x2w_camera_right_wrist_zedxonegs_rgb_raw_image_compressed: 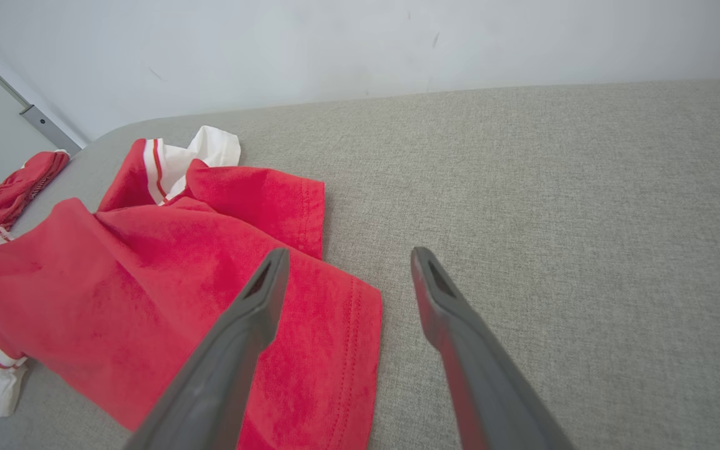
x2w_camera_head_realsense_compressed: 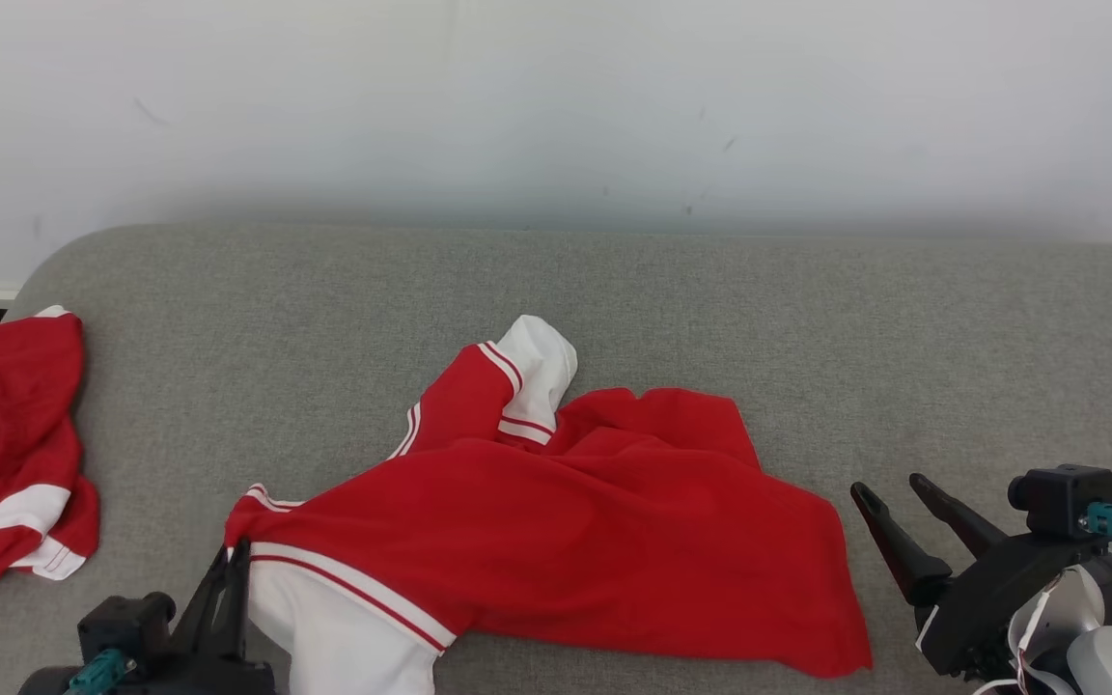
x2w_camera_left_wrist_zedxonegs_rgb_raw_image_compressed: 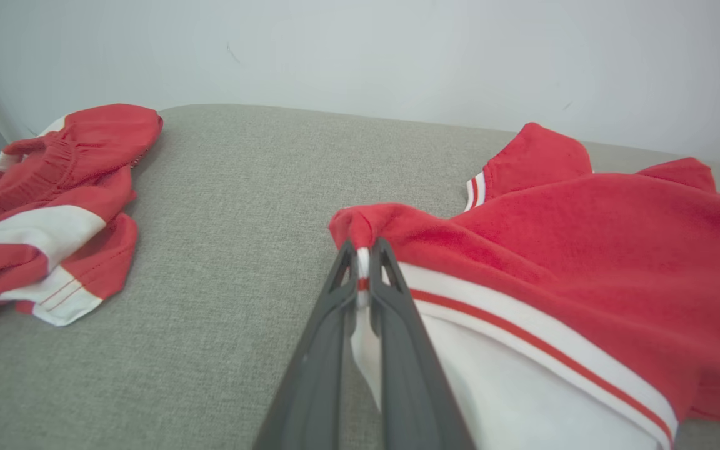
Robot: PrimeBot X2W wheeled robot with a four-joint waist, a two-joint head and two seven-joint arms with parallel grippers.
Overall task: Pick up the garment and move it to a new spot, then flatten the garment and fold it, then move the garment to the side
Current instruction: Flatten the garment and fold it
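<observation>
Red cloth makes up most of the garment (x2w_camera_head_realsense_compressed: 575,521), a short-sleeved sports top that lies rumpled in the middle of a grey woven surface (x2w_camera_head_realsense_compressed: 324,309), toward its near edge. The red fabric looks soft and slightly fuzzy, with loose folds running across the body. One sleeve points away toward the pale wall (x2w_camera_head_realsense_compressed: 556,97); it is red near the shoulder and ends in a white cuff, with thin red and white stripes between the two. At the near left, a broad white panel is bordered by a white band with a narrow red line through it. The right-hand hem is plain red with a row of stitching and lies flat on the surface.

The left gripper (x2w_camera_left_wrist_zedxonegs_rgb_raw_image_compressed: 363,250) has its two dark fingers pressed together on the garment's left corner, with a pinch of red and white cloth caught between the tips. The right gripper (x2w_camera_head_realsense_compressed: 889,487) sits just beside the right hem with its fingers spread wide and nothing between them. In the right wrist view one finger is over the red cloth and the other over bare grey surface.

Another red and white piece of clothing (x2w_camera_head_realsense_compressed: 6,454) lies bunched at the surface's far left edge, well apart from the garment.
</observation>
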